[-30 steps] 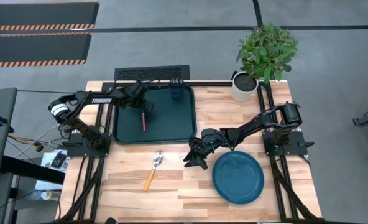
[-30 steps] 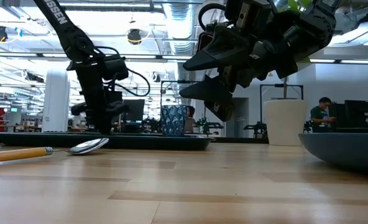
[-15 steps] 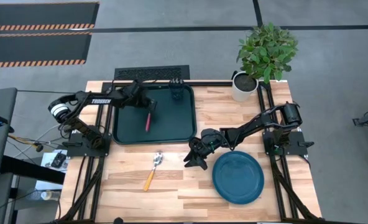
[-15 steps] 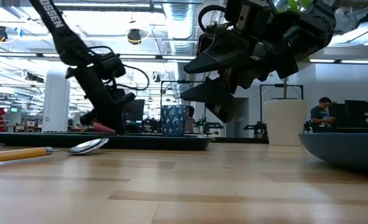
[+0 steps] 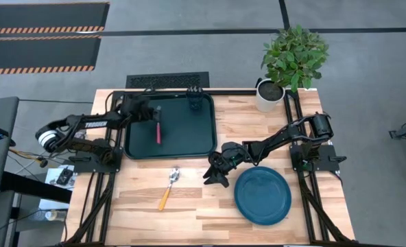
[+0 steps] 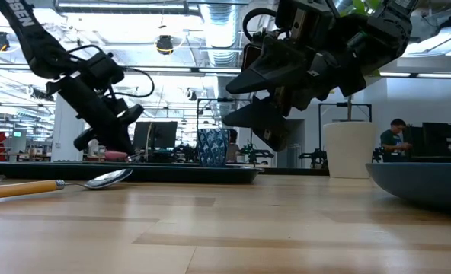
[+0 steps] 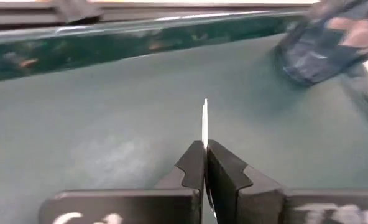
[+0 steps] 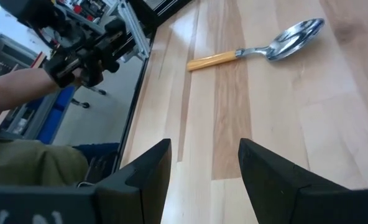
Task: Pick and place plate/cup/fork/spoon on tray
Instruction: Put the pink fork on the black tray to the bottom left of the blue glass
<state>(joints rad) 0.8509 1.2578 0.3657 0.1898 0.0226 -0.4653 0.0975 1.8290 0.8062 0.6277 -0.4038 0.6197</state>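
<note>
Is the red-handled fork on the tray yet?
Yes. The fork lies inside the green tray, near the cup.

cup [image 7: 333, 43] blurred and cut off, plate [image 6: 423, 186] perhaps half out of frame

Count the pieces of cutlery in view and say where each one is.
2. The fork lies on the tray, left of the cup. The spoon lies on the bare table in front of the tray, left of the plate. None looks hidden.

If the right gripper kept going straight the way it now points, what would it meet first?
Probably bare table: the open right gripper tilts down at the wood. The spoon lies farther along, slightly off line; depth is unclear.
</note>
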